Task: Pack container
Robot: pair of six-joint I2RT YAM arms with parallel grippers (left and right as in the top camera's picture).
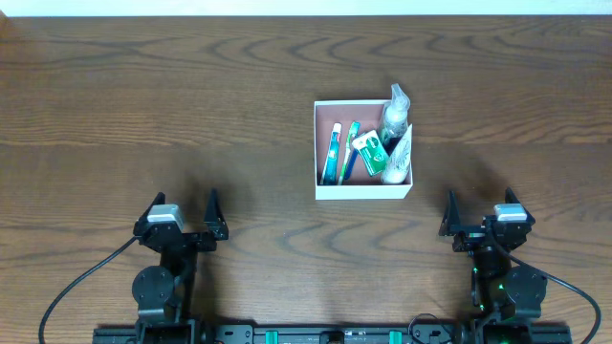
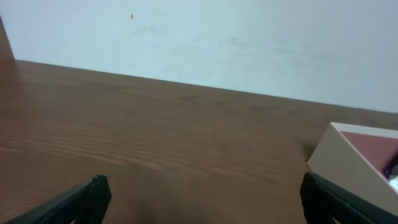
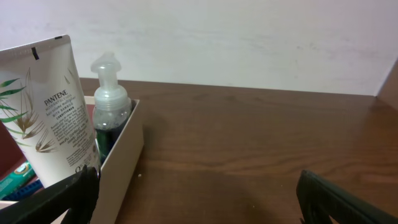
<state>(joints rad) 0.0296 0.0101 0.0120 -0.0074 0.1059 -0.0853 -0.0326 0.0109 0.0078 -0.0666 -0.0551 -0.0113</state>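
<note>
The container [image 1: 363, 189] sits on the brown surface [image 1: 143, 96], a little right of the middle of the overhead frame. Inside it lie a blue toothbrush [image 1: 335, 151], a teal toothbrush [image 1: 351, 150] and a small green pack [image 1: 366, 151]. A clear pump bottle [image 1: 394, 117] and a white tube [image 1: 399, 158] lean by its right wall.

The left pincer [image 1: 185, 203] is at the lower left, spread wide and holding nothing, well apart from the container. The right pincer [image 1: 480, 205] is at the lower right, also spread wide and empty. It is nearer the container but not touching it
</note>
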